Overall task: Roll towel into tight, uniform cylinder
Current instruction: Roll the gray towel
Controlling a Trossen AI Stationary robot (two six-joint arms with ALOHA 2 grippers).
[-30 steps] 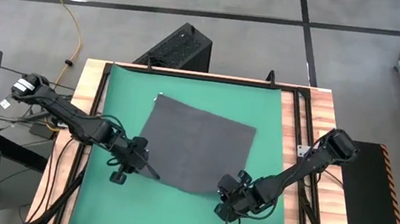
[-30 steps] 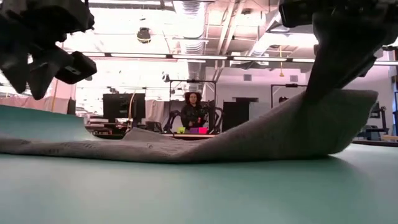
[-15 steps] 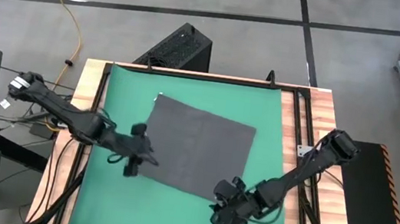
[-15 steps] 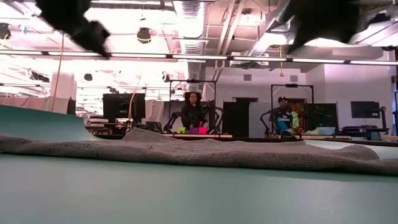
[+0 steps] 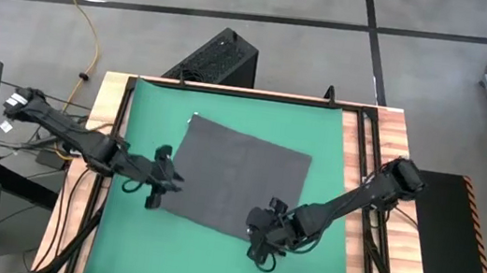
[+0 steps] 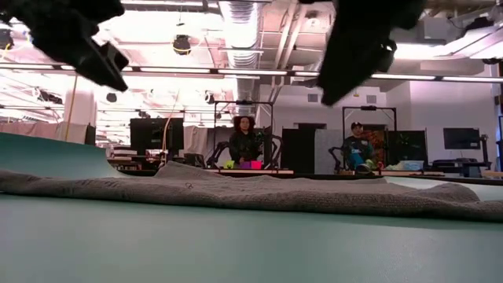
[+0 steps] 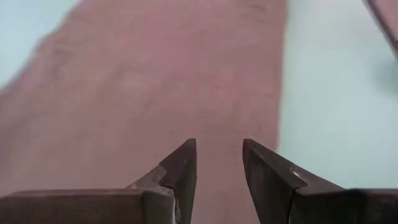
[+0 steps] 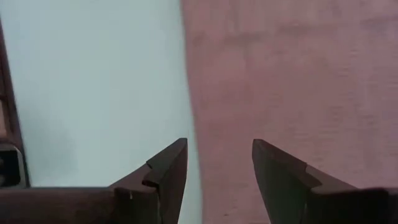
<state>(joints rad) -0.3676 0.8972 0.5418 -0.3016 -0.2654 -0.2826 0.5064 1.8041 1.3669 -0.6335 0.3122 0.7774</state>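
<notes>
The dark grey towel (image 5: 238,178) lies spread flat on the green mat (image 5: 140,132), with its small white tag (image 5: 194,116) at the far left corner. In the low view the towel (image 6: 251,192) is a low flat band. My left gripper (image 5: 171,184) hovers open just above the towel's left edge, with the towel (image 7: 155,93) below its fingers. My right gripper (image 5: 256,240) hovers open over the towel's near edge, where towel (image 8: 292,81) and mat (image 8: 93,81) meet. In the low view both the left gripper (image 6: 78,39) and the right gripper (image 6: 361,47) hang clear of the cloth.
The mat covers most of the wooden table (image 5: 394,138); bare mat (image 5: 189,261) lies on the near side of the towel. A black box (image 5: 221,58) stands on the floor beyond the far edge. People (image 6: 245,141) sit in the room behind.
My right gripper has let go of the towel's near right corner, which it held lifted; that corner has fallen flat onto the mat. It has then risen and gone toward the table's left along the near edge. My left gripper has risen and drawn away from the near left corner toward the far edge.
</notes>
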